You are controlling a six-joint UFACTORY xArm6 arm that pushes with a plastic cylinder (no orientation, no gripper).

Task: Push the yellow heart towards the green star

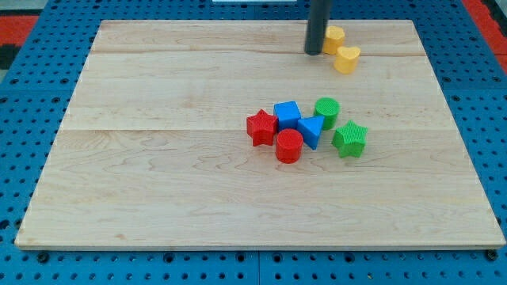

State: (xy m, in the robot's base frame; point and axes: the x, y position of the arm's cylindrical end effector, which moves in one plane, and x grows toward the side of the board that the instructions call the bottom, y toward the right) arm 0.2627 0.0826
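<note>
The yellow heart [347, 58] lies near the view's top, right of centre, on the wooden board [158, 158]. The green star [349, 138] lies below it, at the right end of a cluster of blocks. My tip [314, 52] rests on the board just left of the heart, a small gap apart, and right beside a second yellow block [335, 36] that the rod partly hides.
The cluster holds a red star [261, 127], a blue cube [287, 115], a green cylinder [326, 112], a blue triangular block [311, 131] and a red cylinder [289, 146]. The board's top edge is close behind the yellow blocks.
</note>
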